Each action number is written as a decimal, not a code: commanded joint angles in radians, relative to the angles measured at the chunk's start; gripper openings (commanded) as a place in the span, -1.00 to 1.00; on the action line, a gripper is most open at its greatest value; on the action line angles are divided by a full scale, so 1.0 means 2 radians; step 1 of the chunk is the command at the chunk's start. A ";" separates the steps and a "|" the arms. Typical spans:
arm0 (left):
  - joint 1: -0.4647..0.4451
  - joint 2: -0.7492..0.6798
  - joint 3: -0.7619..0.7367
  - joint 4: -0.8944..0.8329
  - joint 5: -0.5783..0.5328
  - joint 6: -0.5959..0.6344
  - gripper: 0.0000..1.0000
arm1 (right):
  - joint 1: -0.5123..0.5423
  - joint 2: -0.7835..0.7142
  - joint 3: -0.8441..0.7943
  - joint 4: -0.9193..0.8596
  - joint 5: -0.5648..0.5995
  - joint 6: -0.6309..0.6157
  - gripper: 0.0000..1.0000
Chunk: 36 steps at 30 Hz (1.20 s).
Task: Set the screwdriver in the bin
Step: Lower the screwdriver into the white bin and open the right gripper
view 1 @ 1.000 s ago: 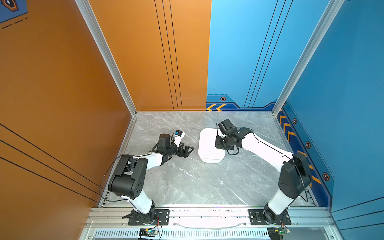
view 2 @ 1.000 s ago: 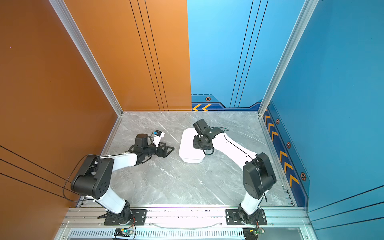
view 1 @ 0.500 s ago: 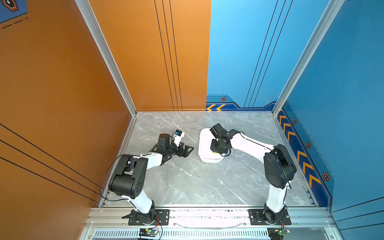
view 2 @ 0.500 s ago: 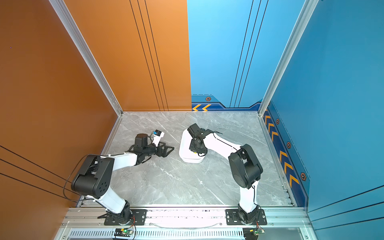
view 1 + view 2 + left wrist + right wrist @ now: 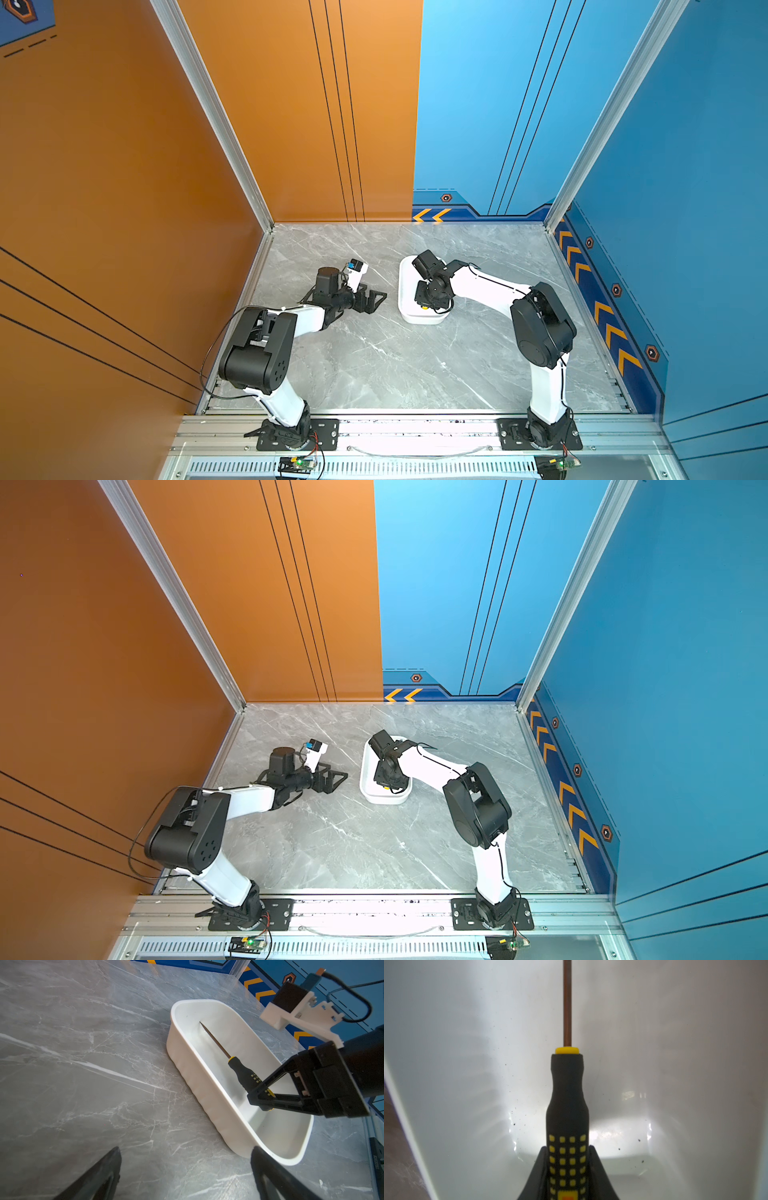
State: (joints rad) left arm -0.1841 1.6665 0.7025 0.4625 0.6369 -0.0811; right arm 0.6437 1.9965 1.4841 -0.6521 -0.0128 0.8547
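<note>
In both top views the right claw [image 5: 424, 300] [image 5: 384, 780] reaches down into the shallow white plastic rectangular bin [image 5: 401, 286] [image 5: 365, 771] on the grey marble counter [image 5: 374, 365]. The left claw [image 5: 372, 299] sits near the bin, spread apart. The left wrist view shows the slim black-handled screwdriver [image 5: 241, 1070] with yellow marks inside the bin, its thin dark shaft pointing along it. The right wrist view shows the right claw clenched on that handle.
</note>
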 commanded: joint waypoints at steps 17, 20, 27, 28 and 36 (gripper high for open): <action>0.008 0.011 -0.007 0.018 0.008 -0.015 0.96 | 0.004 0.018 0.016 -0.043 0.030 -0.036 -1.00; 0.008 0.011 -0.007 0.018 0.007 -0.015 0.96 | 0.004 0.021 0.017 -0.050 0.036 -0.040 -1.00; 0.008 0.012 -0.006 0.018 0.006 -0.016 0.96 | 0.006 0.035 0.027 -0.054 0.035 -0.047 -1.00; 0.008 0.012 -0.006 0.018 0.006 -0.016 0.96 | 0.006 0.036 0.027 -0.054 0.035 -0.047 -1.00; 0.008 0.014 -0.005 0.017 0.006 -0.017 0.96 | 0.006 0.036 0.027 -0.054 0.033 -0.052 -0.57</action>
State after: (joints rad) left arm -0.1764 1.6779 0.7021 0.4835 0.6373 -0.1066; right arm 0.6495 2.0499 1.5173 -0.7250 0.0296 0.7715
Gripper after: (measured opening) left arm 0.979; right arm 0.217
